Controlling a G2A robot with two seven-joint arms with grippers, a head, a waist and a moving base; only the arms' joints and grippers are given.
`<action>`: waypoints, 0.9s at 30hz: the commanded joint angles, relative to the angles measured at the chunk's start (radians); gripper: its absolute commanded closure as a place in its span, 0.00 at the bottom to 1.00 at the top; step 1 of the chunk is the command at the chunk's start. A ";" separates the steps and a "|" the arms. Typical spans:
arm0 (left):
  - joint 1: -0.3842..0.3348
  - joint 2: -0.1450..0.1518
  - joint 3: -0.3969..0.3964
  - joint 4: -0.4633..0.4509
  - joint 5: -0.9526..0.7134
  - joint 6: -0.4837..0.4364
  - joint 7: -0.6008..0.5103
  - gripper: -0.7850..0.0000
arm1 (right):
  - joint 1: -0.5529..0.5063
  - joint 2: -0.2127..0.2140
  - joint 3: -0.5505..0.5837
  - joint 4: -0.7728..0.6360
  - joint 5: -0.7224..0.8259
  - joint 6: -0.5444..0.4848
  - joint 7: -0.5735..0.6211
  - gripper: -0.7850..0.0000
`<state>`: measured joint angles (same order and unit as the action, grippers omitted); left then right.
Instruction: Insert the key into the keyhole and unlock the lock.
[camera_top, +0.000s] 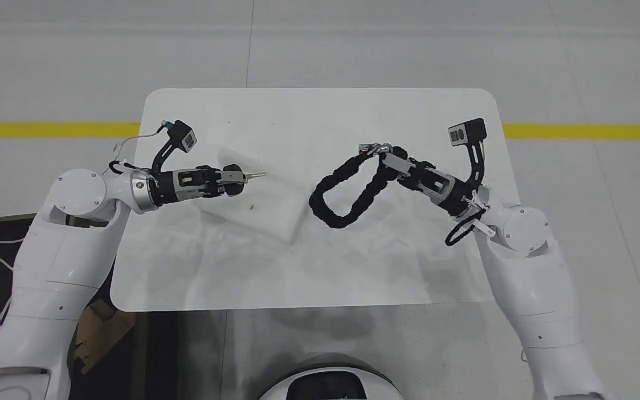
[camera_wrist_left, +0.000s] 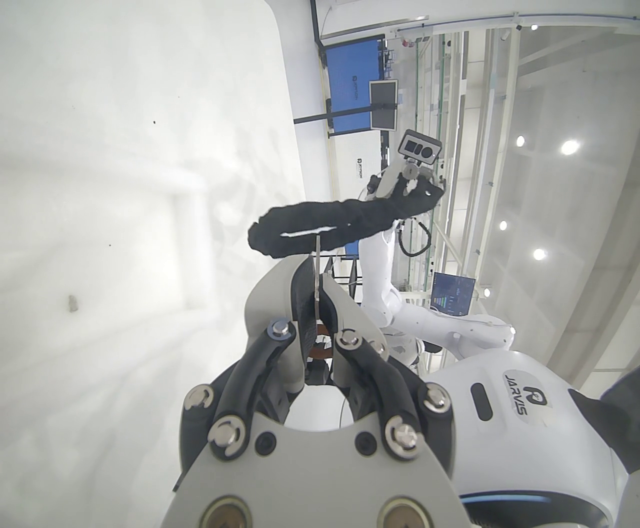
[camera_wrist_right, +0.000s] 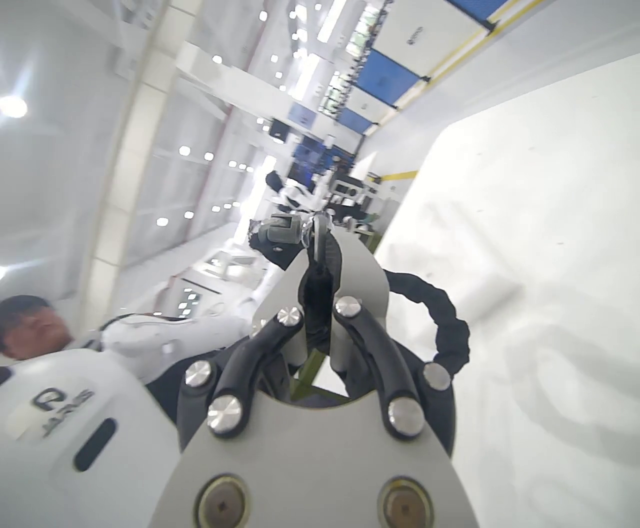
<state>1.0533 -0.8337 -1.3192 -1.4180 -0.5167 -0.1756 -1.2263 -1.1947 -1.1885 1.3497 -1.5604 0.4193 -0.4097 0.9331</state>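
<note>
Two grips on: left end effector (camera_top: 241, 177) pinches the thin, stiff-looking key (camera_top: 255, 176) by its head, blade poking out front. Right end effector (camera_top: 390, 157) clamps the lock (camera_wrist_left: 360, 217) near its hard head, and the rest looks floppy, looping beside it.

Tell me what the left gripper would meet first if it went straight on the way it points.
Most likely the black sleeved loop of the lock. The left gripper, shut on the key, aims straight at it with nothing in between. Relative height is unclear, so it might skim past.

bare gap between key (camera_top: 258, 176) and lock (camera_top: 322, 192)
</note>
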 joint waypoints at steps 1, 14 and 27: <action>0.000 0.000 0.000 0.000 0.000 0.000 0.000 1.00 | 0.011 -0.006 -0.023 0.034 0.113 -0.008 0.027 1.00; 0.013 -0.001 0.001 -0.002 -0.011 0.005 0.005 1.00 | -0.016 -0.015 -0.054 0.041 0.202 -0.036 0.062 1.00; -0.066 -0.029 0.067 -0.070 -0.181 0.240 -0.192 1.00 | -0.042 -0.031 -0.151 -0.032 0.029 0.059 0.014 1.00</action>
<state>0.9944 -0.8604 -1.2675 -1.4920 -0.7056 0.0539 -1.4022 -1.2377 -1.2191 1.1974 -1.5927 0.4516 -0.3489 0.9502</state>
